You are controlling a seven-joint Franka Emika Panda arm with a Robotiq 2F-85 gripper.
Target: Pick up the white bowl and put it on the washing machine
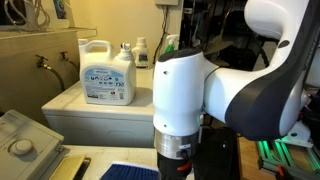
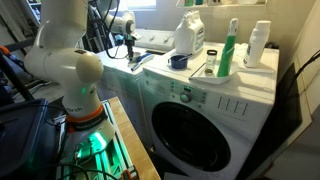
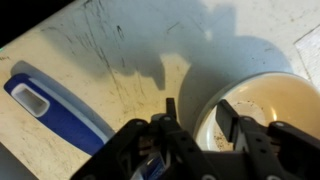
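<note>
Robot gripper [image 3: 200, 122] straddles the white bowl [image 3: 270, 105] rim, jaws partly apart, gripping nothing yet.
The bowl sits on a scuffed cream surface near a blue flat object [image 3: 55, 105], not on the washing machine [image 2: 255, 110]. Such a thin rim pinch could likely slip or tip the bowl during lifting.

Apart from a few letters on the robot arm, no text could be read in any view. The detergent jug [image 1: 107, 72] carried a white and blue label [image 1: 107, 88], but its print was too small and blurred to make out. In an exterior view the washing machine [image 2: 205, 125] had dark marks along its front panel, none of them legible. The green bottle [image 2: 229, 52] and the white bottle [image 2: 259, 44] standing on it showed no readable brand.
</note>
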